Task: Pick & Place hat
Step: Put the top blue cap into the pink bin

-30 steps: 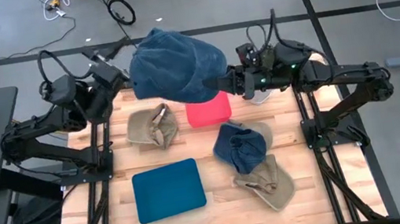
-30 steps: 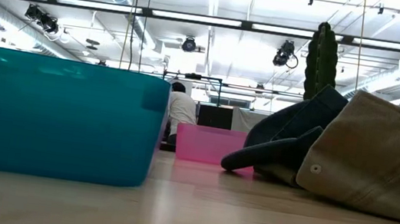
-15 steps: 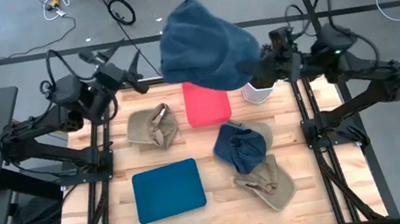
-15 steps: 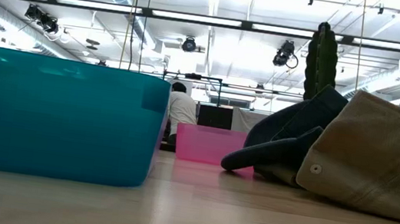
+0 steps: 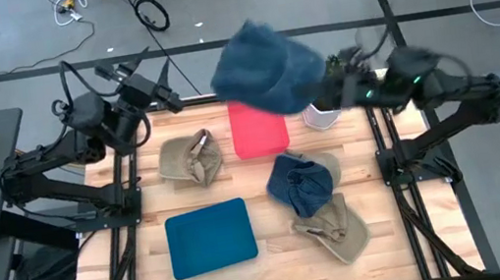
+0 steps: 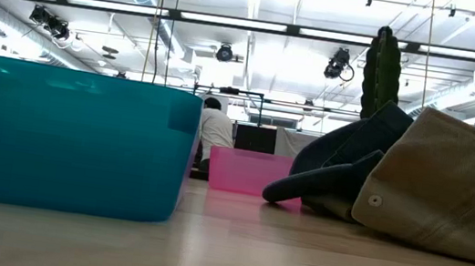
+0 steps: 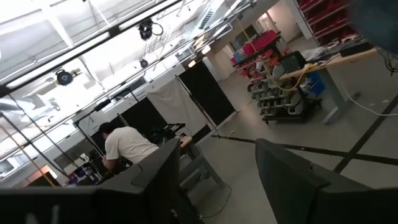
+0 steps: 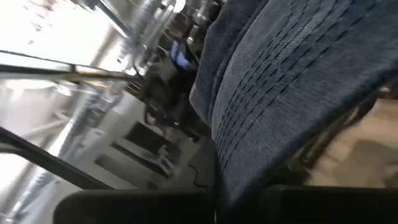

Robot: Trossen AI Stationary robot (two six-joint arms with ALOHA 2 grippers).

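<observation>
- The right claw is clamped on a blue hat and holds it in the air, high above the far edge of the table.
- In the high view the hat hangs over the far end of the pink bin and the floor beyond it, just beside a white cup.
- The right wrist view shows the hat's stitched blue cloth filling the upper right of the picture, pinched at the claw's own dark fingers.
- The left claw is raised at the table's far left corner, its fingers apart and holding nothing, pointing into the room where a person in a white shirt sits.
- On the table lie a tan hat near the left arm, a second blue hat in the middle right, and another tan hat touching it on the near side.
- A teal bin stands on the near left of the table, well apart from the pink bin.
</observation>
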